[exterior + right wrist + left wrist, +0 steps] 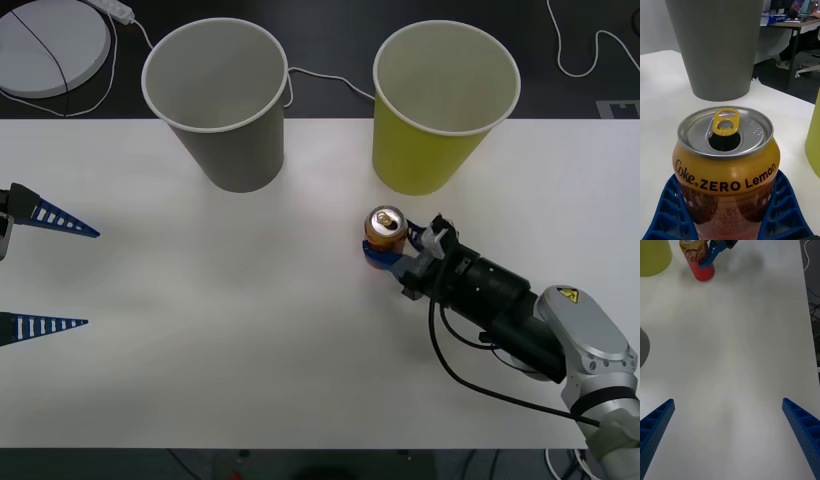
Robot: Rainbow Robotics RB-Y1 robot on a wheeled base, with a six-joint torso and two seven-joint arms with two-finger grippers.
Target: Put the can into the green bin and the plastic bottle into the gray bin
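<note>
The right tool (385,252) has its 2 blue ribbed fingers (784,213) closed against the sides of the small red-orange drink can (385,232), which stands upright on the white surface (250,340). To the right of this tool stands the large yellow-green paper cup with a white rim (443,110), near the can but not touching it. Straight ahead of the tool stands the large gray paper cup with a white rim (218,100), well apart from the can.

The right wrist view gives the can's details: a silver lid with a gold pull tab (726,120), the mouth already open, and the words "Coke ZERO Lemon" on a gold band. Beyond the can it shows the gray cup's wall (720,48) and a sliver of the yellow-green cup (814,138).

The left wrist view shows the can (700,260) from the side, far ahead of the left tool (730,420), with a red lower body and one blue finger (711,257) across it, and the yellow-green cup (653,257) just beside it.

The left tool (45,270) waits at the left edge of the surface, its 2 fingers spread wide with nothing between them.

The surface is plain white. Behind its far edge the floor is dark, with a round white disc (50,45) and white cables (320,80). The right wrist view shows a desk (793,24) and an office chair base in the room behind.
</note>
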